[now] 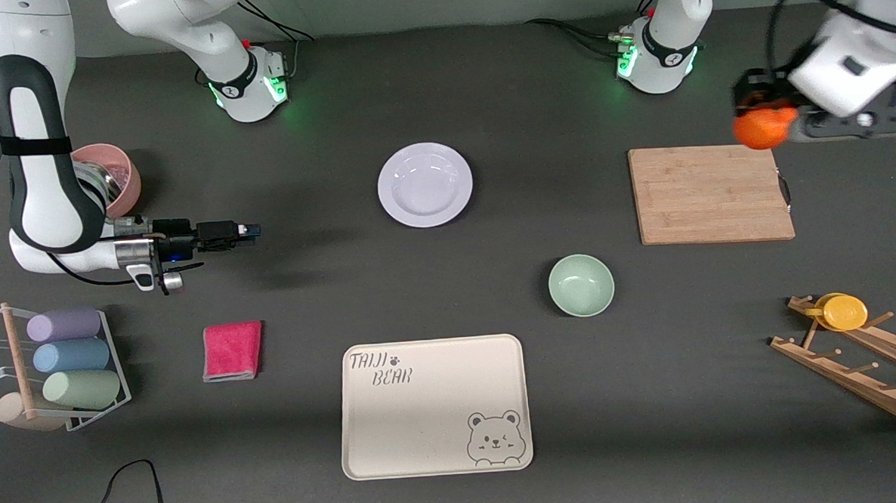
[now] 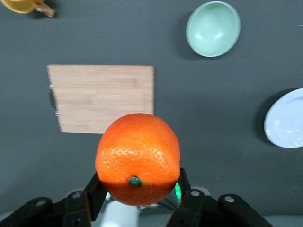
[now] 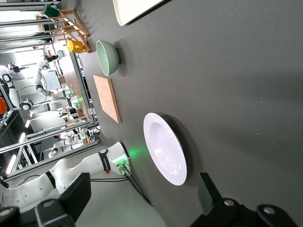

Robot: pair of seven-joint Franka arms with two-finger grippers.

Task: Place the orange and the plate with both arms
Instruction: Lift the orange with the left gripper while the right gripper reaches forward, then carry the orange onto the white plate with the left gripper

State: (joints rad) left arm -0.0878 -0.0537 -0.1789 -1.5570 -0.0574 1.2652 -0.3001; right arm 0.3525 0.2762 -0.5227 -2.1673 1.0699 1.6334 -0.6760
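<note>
My left gripper (image 1: 761, 115) is shut on the orange (image 1: 765, 127) and holds it in the air over the corner of the wooden cutting board (image 1: 710, 193) at the left arm's end of the table. In the left wrist view the orange (image 2: 137, 158) sits between the two black fingers (image 2: 94, 191), stem dimple showing. The pale lavender plate (image 1: 425, 184) lies flat on the table between the two bases; it also shows in the left wrist view (image 2: 286, 118) and the right wrist view (image 3: 164, 147). My right gripper (image 1: 249, 231) is open and empty, level with the plate and toward the right arm's end from it.
A mint-green bowl (image 1: 581, 284) and a cream bear tray (image 1: 435, 406) lie nearer the front camera than the plate. A pink cloth (image 1: 232, 350), a rack of pastel cups (image 1: 67, 366) and a pink bowl (image 1: 116, 175) are at the right arm's end. A wooden rack with a yellow mug (image 1: 844, 312) is at the left arm's end.
</note>
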